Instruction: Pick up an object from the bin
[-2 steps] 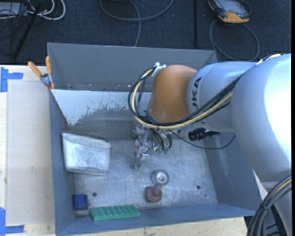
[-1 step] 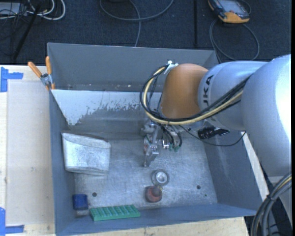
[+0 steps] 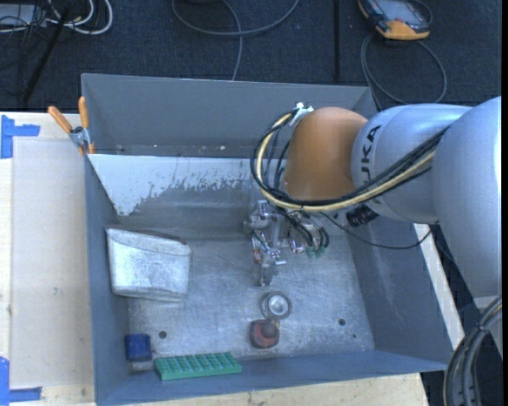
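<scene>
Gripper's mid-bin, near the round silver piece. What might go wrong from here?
1. The round silver piece lies close to a reddish-brown round piece; the gripper may bump or catch both.
2. The silver piece looks low and shiny, so it may slip out against the bin floor.

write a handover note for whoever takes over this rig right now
Claw: low over the middle of the bin; whether it is open or shut cannot be told.
Things: a silver disc lies just in front of the claw, and a reddish-brown round piece sits beyond it by the near wall. A green ridged strip and a blue block are in the near left corner, and a pale grey block is at the left.
Done: the arm is in the bin.
Left: grip one thing and lift it out.
</scene>
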`<state>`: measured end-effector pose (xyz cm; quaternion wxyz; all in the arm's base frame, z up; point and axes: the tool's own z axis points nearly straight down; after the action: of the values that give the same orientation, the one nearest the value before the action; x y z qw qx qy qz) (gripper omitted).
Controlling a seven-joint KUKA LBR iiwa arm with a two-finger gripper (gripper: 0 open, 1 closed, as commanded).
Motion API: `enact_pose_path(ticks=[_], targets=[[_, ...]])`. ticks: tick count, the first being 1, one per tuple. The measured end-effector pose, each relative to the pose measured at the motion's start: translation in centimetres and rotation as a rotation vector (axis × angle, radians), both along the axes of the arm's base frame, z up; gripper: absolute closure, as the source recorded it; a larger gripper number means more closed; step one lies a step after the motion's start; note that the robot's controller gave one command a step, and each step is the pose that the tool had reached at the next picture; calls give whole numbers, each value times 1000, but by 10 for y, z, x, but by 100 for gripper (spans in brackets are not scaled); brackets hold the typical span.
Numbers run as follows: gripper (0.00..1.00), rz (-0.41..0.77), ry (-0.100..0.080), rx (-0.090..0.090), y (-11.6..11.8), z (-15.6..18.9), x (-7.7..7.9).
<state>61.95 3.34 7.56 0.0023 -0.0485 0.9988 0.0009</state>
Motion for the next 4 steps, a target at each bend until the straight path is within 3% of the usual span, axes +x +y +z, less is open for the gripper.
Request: enact_pose_path(ticks=[1,2,3,4], targets=[[0,-353,8,-2,-27,5,-19],[0,-234,2,0,-57,0,-1],[0,-173,-13,2,-63,-1,-15],[100,-174,-11,1,-63,0,-15]])
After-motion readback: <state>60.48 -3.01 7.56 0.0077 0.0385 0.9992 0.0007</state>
